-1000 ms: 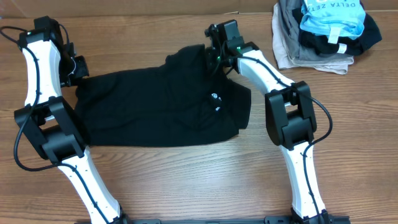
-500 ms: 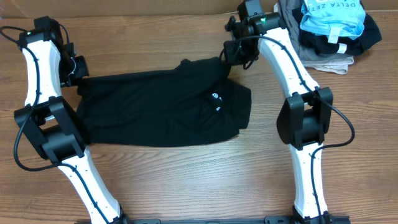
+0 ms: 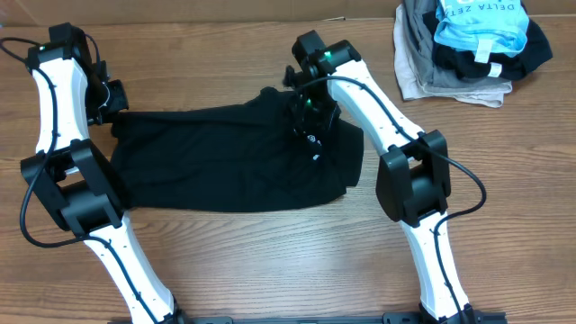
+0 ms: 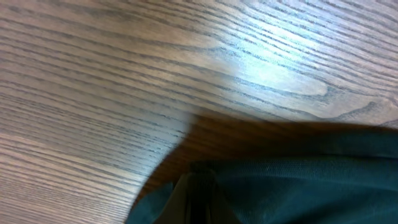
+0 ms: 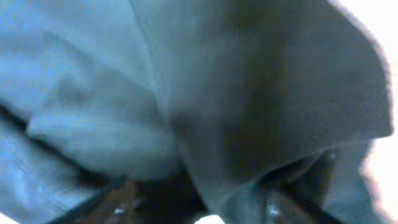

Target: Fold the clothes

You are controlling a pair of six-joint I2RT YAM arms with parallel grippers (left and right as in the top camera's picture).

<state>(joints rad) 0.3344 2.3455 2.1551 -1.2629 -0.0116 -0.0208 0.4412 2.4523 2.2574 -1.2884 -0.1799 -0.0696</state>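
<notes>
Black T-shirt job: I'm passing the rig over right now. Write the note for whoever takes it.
Left gripper: at the T-shirt's left edge. Its wrist view shows cloth gathered into the fingers, so it looks shut on it.
Right gripper: low over the shirt's upper right, by the white logo. Cloth fills its wrist view, so the grip is unclear.
Shirt: lies spread sideways on the table, with its right end rumpled.
Done: no clean fold yet.
Left: all the main folds.
Pile of other clothes: at the far right corner, leave it alone.
</notes>
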